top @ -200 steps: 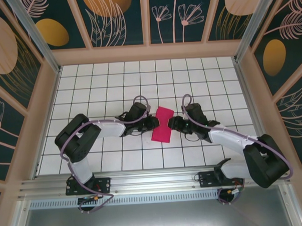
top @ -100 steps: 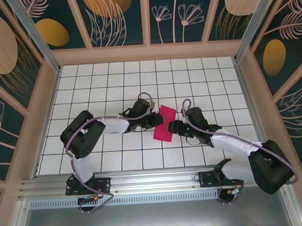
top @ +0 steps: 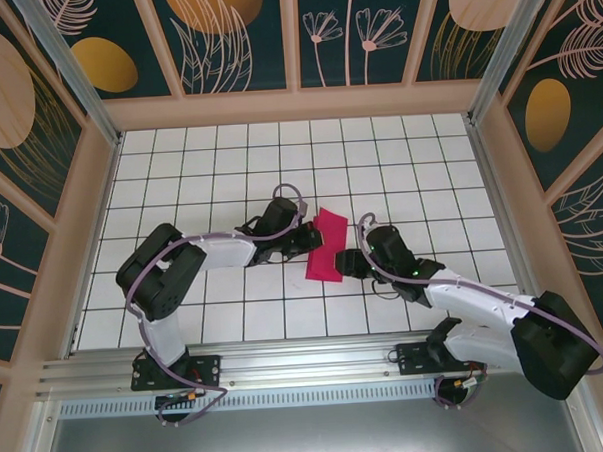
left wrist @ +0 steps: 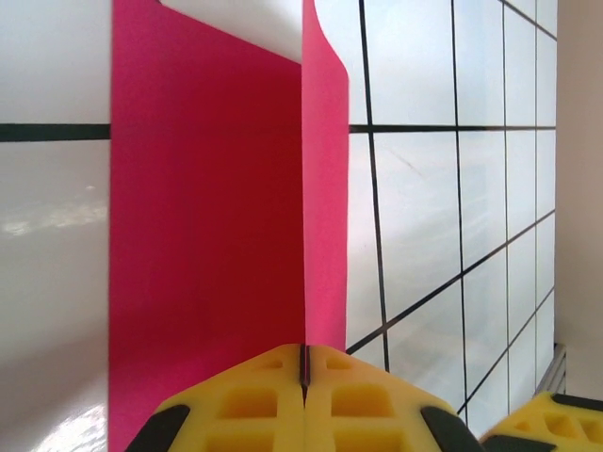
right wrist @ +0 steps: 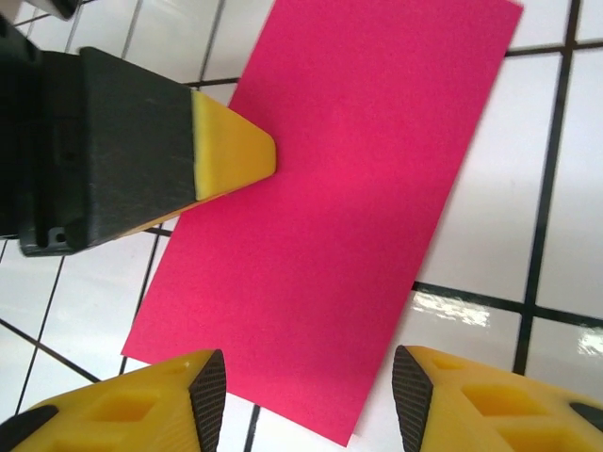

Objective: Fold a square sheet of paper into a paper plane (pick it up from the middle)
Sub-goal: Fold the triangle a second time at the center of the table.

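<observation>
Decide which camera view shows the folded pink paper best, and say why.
Right wrist view: the pink paper appears nearly whole, a folded rectangle. Left wrist view shows its layers edge-on, pinched in the shut left pincer. Top view shows it small, between both arms.

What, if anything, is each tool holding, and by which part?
The left tool is shut on the pink paper, pinching its long side edge. The right tool is open at the paper's short end, holding nothing.
</observation>
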